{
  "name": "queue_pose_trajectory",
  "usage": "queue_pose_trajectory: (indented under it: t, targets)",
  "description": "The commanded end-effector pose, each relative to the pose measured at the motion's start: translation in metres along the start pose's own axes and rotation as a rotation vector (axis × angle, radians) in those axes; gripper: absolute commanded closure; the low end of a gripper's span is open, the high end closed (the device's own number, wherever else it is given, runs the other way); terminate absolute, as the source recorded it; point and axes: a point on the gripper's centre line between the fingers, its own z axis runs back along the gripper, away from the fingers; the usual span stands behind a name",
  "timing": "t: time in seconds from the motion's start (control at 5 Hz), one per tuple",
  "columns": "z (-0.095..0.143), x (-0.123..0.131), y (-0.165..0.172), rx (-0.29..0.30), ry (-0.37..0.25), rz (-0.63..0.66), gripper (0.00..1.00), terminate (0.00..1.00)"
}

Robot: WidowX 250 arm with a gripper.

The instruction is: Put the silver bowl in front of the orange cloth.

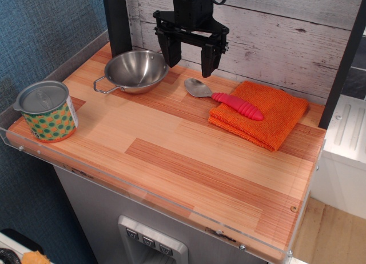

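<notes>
The silver bowl [136, 71] sits upright at the back left of the wooden table, one wire loop handle pointing front-left. The orange cloth [260, 114] lies folded at the back right. My gripper [189, 59] hangs open and empty above the table's back edge, just right of the bowl's rim and left of the cloth, its two black fingers pointing down. It holds nothing.
A metal spoon with a pink handle [226, 99] lies with its handle on the cloth's left edge. A polka-dot tin can with a grey lid [47, 111] stands at the front left. A black post [117, 21] rises behind the bowl. Clear rails edge the table [189, 178].
</notes>
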Motion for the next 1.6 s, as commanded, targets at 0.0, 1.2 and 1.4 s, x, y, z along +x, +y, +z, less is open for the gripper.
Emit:
queue_pose_trajectory:
  t: [0.0, 1.2, 1.4]
  targets:
    - [0.000, 0.000, 0.000, 0.000, 0.000, 0.000, 0.00, 0.00]
    - [-0.035, -0.001, 0.066, 0.330, 0.005, -0.337, 0.00, 0.00]
    - [-0.046, -0.002, 0.072, 0.335, 0.003, -0.352, 0.00, 0.00]
